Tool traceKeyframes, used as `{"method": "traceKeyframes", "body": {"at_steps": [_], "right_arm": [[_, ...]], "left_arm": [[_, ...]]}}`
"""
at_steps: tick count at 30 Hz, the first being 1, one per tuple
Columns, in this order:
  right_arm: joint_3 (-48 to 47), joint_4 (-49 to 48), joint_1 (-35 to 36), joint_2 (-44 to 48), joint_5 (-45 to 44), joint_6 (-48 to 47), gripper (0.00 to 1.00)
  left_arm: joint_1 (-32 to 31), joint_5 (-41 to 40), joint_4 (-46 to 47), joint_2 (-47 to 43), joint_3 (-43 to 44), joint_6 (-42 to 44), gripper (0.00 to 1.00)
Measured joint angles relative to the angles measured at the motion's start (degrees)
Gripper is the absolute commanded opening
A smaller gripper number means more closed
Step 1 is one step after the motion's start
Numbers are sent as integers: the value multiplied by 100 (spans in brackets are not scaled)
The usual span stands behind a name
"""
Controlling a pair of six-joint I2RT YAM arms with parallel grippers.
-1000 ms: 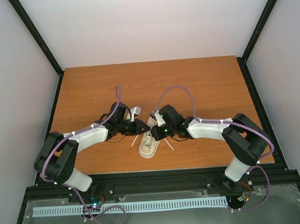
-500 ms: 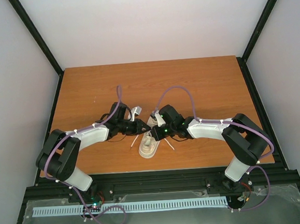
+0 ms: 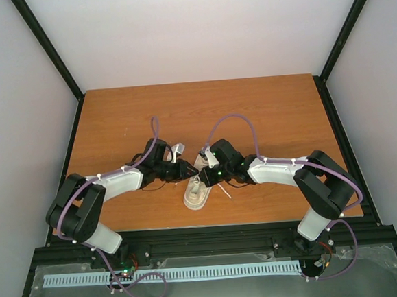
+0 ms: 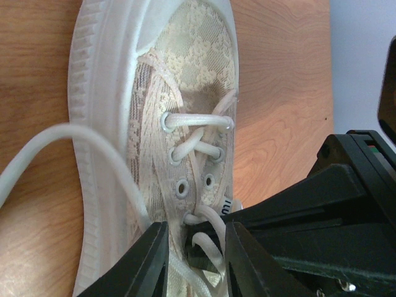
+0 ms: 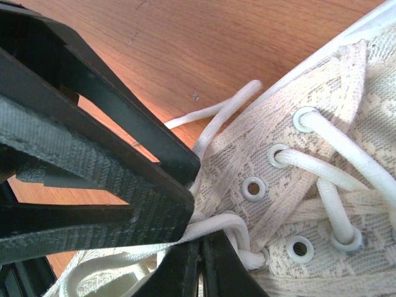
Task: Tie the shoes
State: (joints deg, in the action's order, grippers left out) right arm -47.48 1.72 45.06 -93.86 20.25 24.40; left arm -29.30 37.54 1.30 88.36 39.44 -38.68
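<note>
The sneaker (image 3: 196, 194) lies on the surface (image 3: 278, 108), toe away from the arm bases, and both arms meet over its tongue. The right fingers (image 5: 223, 275) are pressed nearly together, pinching a lace (image 5: 216, 224) by the upper eyelets. The left fingers (image 4: 148, 260) stand narrowly apart with lace strands between them; whether they grip, I cannot tell.

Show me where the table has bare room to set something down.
Free: the far half of the table, between the sneaker and the back wall, corner to corner. Crowded: the near centre, where the left claw and right claw meet over the laces.
</note>
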Motion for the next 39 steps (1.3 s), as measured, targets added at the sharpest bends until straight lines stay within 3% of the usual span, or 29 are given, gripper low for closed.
{"method": "traceKeyframes", "body": {"at_steps": [4, 12, 22, 26, 29, 39], "right_arm": [[-2, -2, 0, 0, 0, 0, 3], [-2, -2, 0, 0, -2, 0, 3], [-2, -2, 0, 0, -2, 0, 3], [-2, -2, 0, 0, -2, 0, 3], [-2, -2, 0, 0, -2, 0, 3], [-4, -2, 0, 0, 0, -4, 3]], "left_arm": [[0, -76, 7, -131, -72, -118, 31], [0, -122, 2, -151, -109, -234, 22], [0, -142, 4, -146, -111, -291, 21], [0, -221, 7, -146, -116, -361, 35], [0, -273, 35, -146, -116, -459, 40], [-2, -546, 66, -223, -151, -643, 35]]}}
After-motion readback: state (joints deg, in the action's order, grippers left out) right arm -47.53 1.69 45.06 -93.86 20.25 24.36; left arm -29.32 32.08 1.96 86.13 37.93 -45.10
